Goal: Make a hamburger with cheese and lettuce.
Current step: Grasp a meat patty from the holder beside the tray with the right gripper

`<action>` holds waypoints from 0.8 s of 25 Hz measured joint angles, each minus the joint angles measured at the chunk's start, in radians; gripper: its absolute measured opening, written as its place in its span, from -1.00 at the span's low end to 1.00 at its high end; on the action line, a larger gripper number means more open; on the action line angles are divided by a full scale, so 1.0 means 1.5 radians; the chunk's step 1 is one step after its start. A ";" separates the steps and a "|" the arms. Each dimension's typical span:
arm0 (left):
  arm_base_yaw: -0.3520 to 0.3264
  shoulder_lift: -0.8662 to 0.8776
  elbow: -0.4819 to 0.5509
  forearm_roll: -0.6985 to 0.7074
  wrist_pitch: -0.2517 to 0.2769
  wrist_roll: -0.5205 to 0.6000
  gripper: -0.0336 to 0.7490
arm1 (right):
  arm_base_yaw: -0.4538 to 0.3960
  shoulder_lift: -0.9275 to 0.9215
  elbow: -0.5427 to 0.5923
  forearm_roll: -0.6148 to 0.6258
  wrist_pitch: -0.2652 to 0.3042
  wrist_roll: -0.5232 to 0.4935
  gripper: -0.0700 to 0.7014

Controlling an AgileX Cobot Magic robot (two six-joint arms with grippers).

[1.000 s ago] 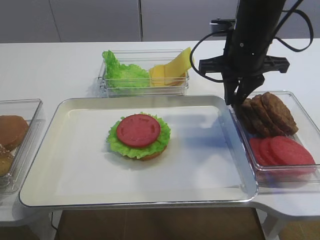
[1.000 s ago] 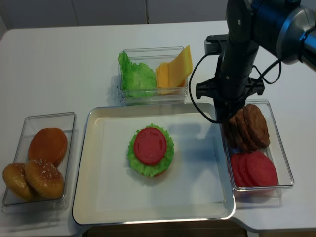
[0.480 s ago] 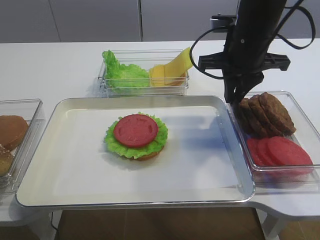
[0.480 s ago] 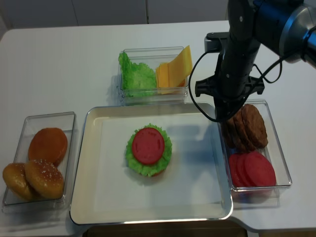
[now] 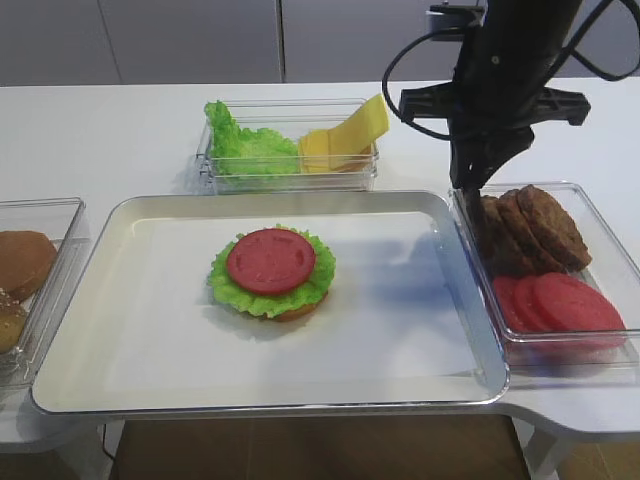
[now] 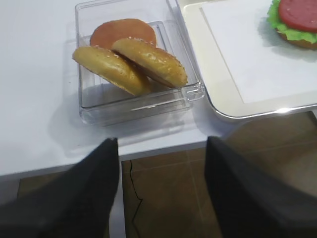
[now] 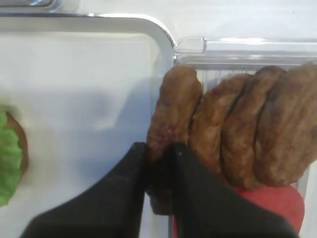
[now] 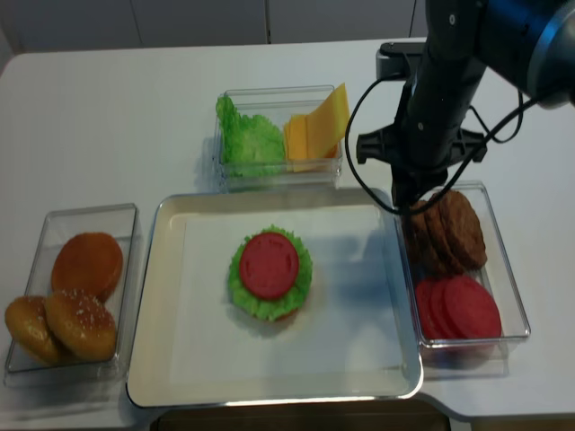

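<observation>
The hamburger [image 5: 270,272] [image 8: 269,274], a bun base with lettuce and a red tomato disc on top, lies mid-tray; its edge shows in the left wrist view [image 6: 297,22]. Cheese [image 5: 345,135] [image 8: 314,126] and lettuce [image 5: 245,145] [image 8: 247,139] share the clear box behind the tray. My right gripper [image 7: 159,163] [image 5: 472,195] [image 8: 404,202] is shut on the edge of the leftmost brown patty [image 7: 176,109], which stands at the left wall of the right box. My left gripper [image 6: 161,141] hangs open over the table's front edge, near the bun box, holding nothing.
The white tray [image 5: 400,320] fills the middle. The right box [image 5: 600,215] holds overlapping patties [image 5: 545,225] and tomato slices [image 5: 565,300]. A clear box at the left holds buns [image 6: 133,59] [image 8: 81,296]. The right arm's cables hang to the right of the cheese box.
My right gripper's jaws have closed on the leftmost patty and the gripper has risen slightly. The tray with the hamburger has slid a little to the left.
</observation>
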 joint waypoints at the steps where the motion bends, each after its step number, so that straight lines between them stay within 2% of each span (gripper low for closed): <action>1: 0.000 0.000 0.000 0.000 0.000 0.000 0.14 | 0.000 -0.006 0.000 0.002 0.000 0.000 -0.45; 20: 0.000 0.000 0.000 0.000 0.000 0.000 0.14 | 0.001 -0.100 0.000 0.025 0.006 -0.032 -0.46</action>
